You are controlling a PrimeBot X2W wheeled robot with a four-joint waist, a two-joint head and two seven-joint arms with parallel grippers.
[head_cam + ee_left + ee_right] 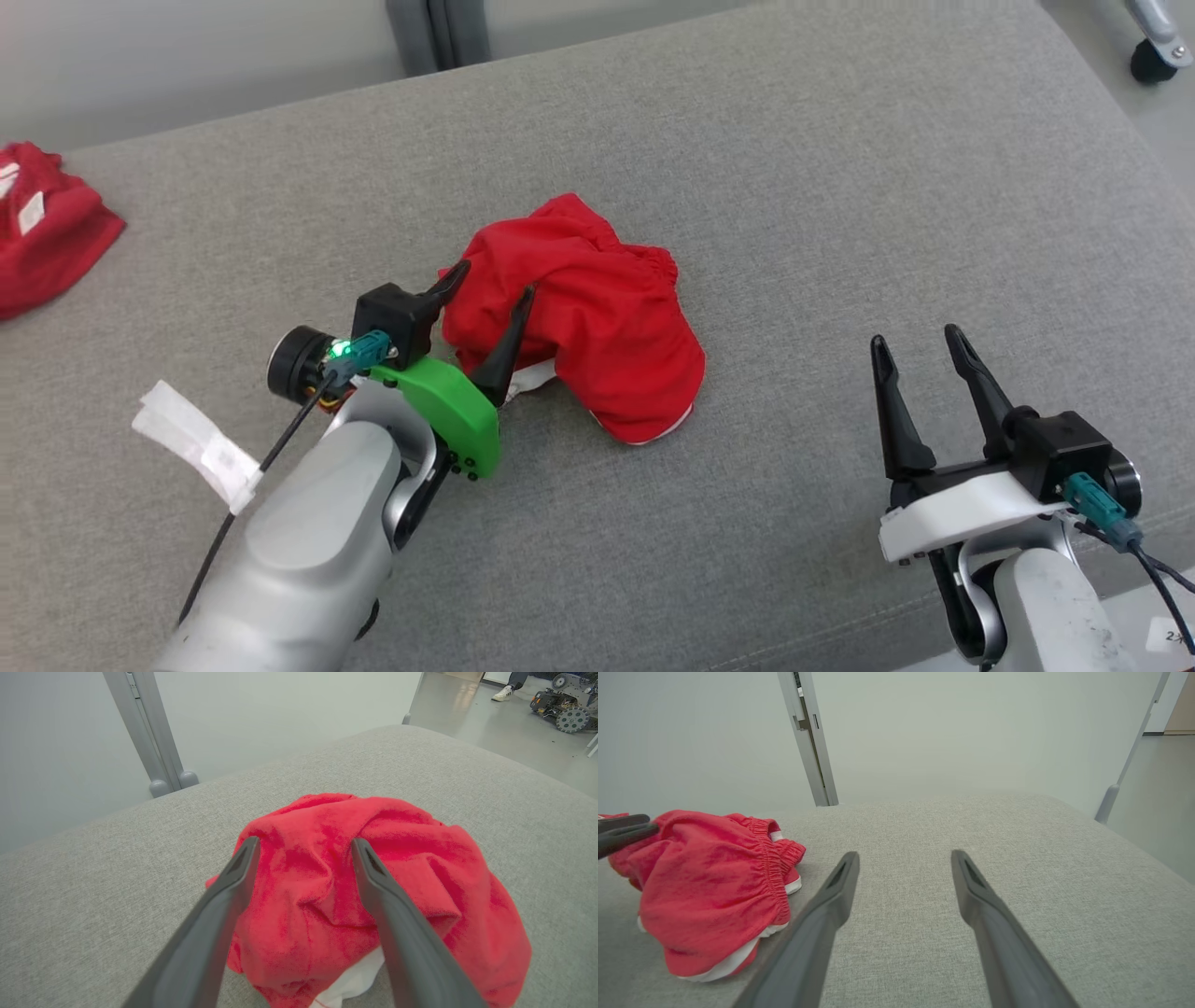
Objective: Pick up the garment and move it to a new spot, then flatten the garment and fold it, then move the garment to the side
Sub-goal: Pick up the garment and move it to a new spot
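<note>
1. Head view, nearest first: left gripper (495,280), fingers spread apart, tips at the near-left edge of the red garment (607,317), clamping nothing. Garment heaped in a crumpled mound about midway across the grey cushion (794,168). Right gripper (915,338) well apart to the right, fingers likewise spread, empty. Second red cloth (47,233) at the far left edge.
2. Left wrist view: left gripper (304,842) with fingers parted over the mound. Garment (420,882) soft and creased, white lining peeking out underneath.
3. Right wrist view: right gripper (904,855) wide apart over bare cushion (1017,826). Garment (714,877) off to its left, gathered elastic band showing.
4. Handling, as a judgement: light, limp, thin weave, probably a little slippery, not fragile. Best taken at the elastic band or a hem corner, one gripper per side, pinching few layers so as to let it spread flat.
</note>
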